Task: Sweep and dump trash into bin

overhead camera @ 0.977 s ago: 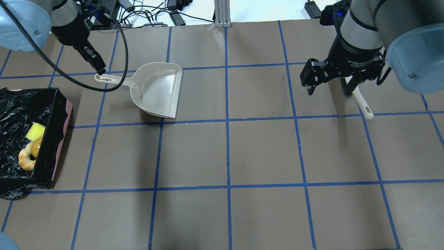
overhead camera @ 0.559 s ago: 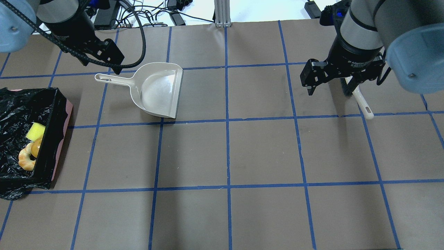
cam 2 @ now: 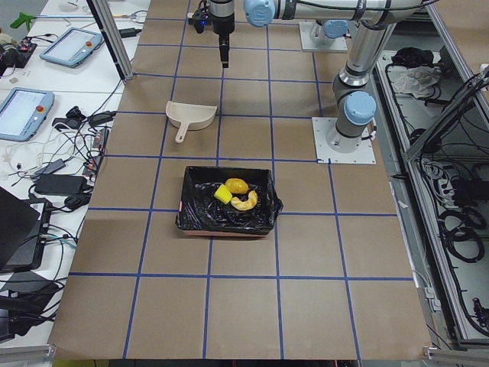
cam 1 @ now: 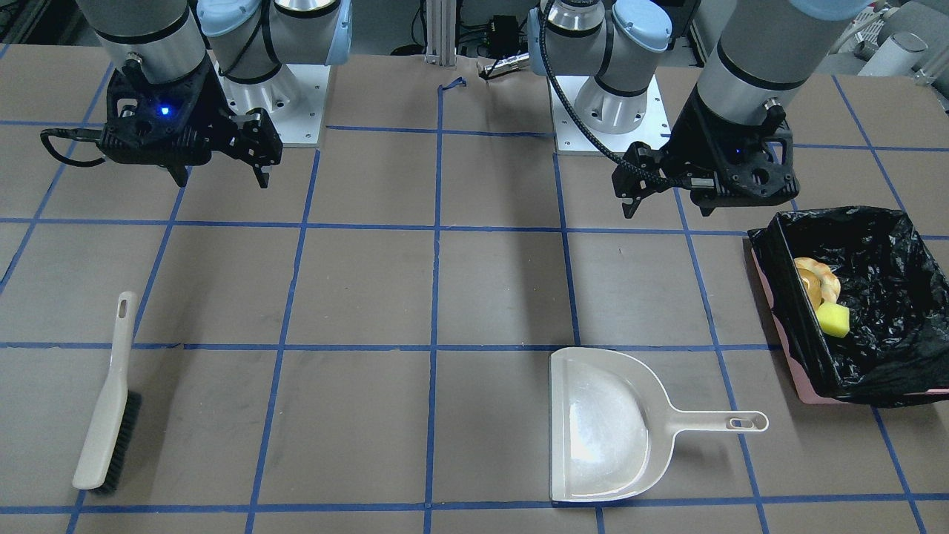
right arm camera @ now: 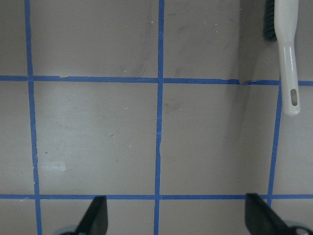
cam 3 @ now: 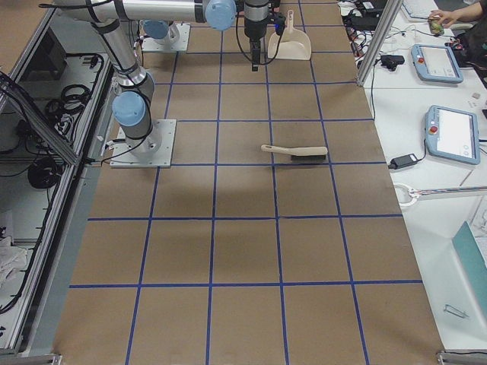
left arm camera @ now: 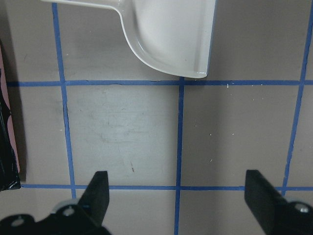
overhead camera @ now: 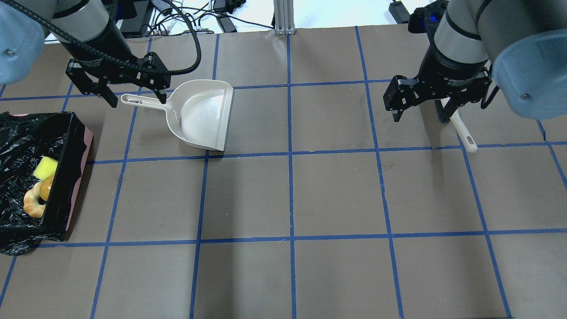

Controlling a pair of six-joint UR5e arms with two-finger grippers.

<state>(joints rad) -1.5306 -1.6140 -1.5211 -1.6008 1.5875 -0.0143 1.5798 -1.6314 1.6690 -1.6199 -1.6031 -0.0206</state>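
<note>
The bin (overhead camera: 80, 168) is a pink box lined with a black bag at the table's left edge; it also shows in the front view (cam 1: 771, 297). In it lie the yellow sponge (overhead camera: 45, 168), the potato (overhead camera: 46, 188) and the croissant (overhead camera: 33, 204). My left gripper (overhead camera: 136, 96) is open and empty, held high above bare table on the near side of the beige dustpan (overhead camera: 203, 115). My right gripper (overhead camera: 421, 113) is open and empty, held above the table beside the brush (overhead camera: 463, 130).
The dustpan (cam 1: 600, 423) lies flat, its handle pointing towards the bin. The white brush with black bristles (cam 1: 111, 415) lies on the far right of the table. Blue tape lines grid the brown table cover. Cables lie beyond the far edge.
My left gripper has risen higher and turned about its axis, so its open fingers now stand side by side over bare table. The right arm has barely moved.
</note>
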